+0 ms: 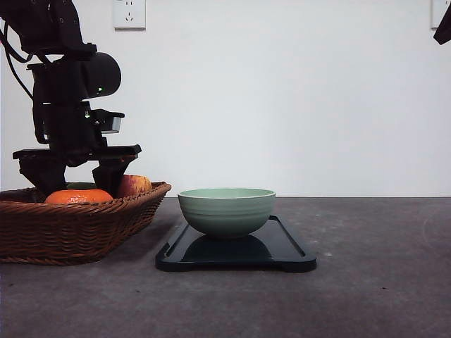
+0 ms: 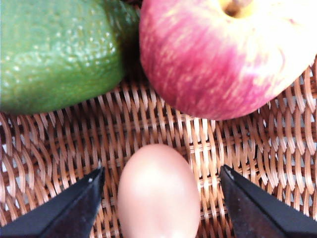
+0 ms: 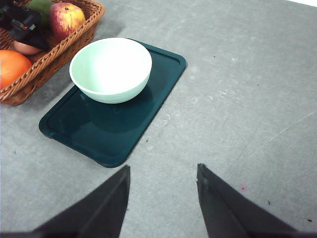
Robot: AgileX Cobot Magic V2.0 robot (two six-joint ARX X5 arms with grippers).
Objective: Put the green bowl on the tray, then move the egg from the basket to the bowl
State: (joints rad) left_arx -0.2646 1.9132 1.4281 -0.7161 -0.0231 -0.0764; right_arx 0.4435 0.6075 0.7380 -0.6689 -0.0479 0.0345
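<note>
The green bowl (image 1: pixel 226 210) sits on the tray (image 1: pixel 289 252), frame centre. At left, the left gripper (image 2: pixel 161 198) is spread around the egg (image 2: pixel 157 193) in the basket (image 1: pixel 70 229). The right gripper (image 3: pixel 162 198) is spread, holding nothing.

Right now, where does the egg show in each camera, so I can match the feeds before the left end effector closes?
Front view: I cannot make out the egg; the basket wall sits in front of where it would lie.
Left wrist view: egg low in the middle, between the open fingers, on the wicker.
Right wrist view: egg at the far left, inside the basket, under the left end effector.
Shared landmark: the red apple beside it.
</note>
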